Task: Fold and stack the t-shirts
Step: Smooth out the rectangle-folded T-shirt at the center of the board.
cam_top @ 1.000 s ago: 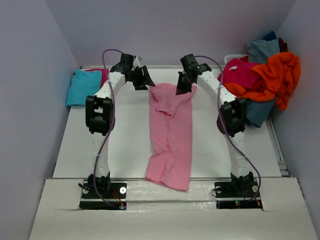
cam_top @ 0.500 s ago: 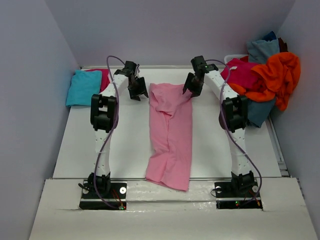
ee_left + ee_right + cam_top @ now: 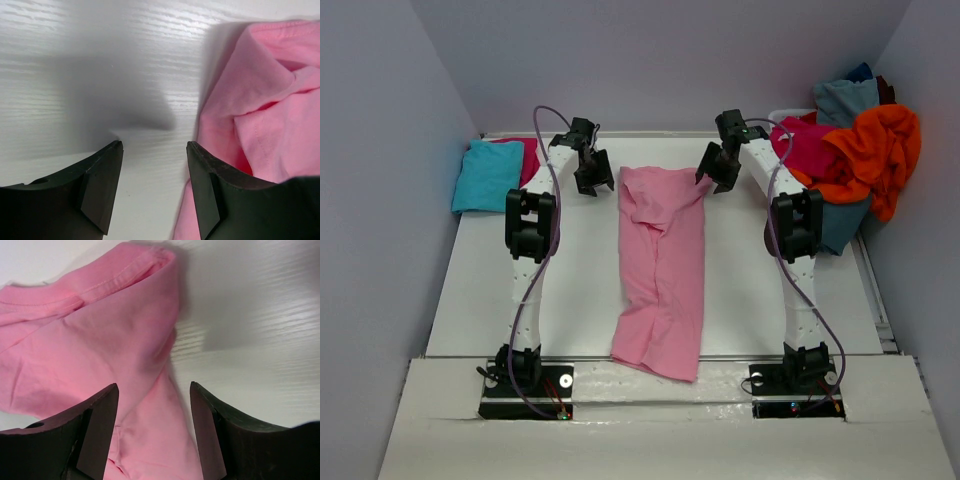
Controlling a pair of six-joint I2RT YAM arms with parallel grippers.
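Here the light pink t-shirt [image 3: 660, 270] lies flat as a long, narrow band down the middle of the table [image 3: 560, 300]. Its far end is squared off and its near end reaches over the front edge. The narrow shape suggests its sides are already turned in, leaving the end-to-end fold to be made.

The two far corners are flanked by the arms. The left gripper [image 3: 592, 180] hangs just outside the left corner. In the left wrist view its jaws [image 3: 155, 145] stand wide over bare wood, with the cloth's edge [image 3: 260, 115] beside one finger. The right gripper [image 3: 718, 172] sits at the right corner. Its wrist view shows jaws [image 3: 154, 387] spread wide above the hem [image 3: 100, 340], pinching nothing.

This symmetric stance probably serves a paired grasp of both corners.

At far left a folded turquoise t-shirt [image 3: 485, 175] marks the stacking place. At far right the orange t-shirt [image 3: 880, 150], magenta t-shirt [image 3: 810, 145] and grey-blue t-shirt [image 3: 845, 100] wait in a loose heap, well apart from the work.
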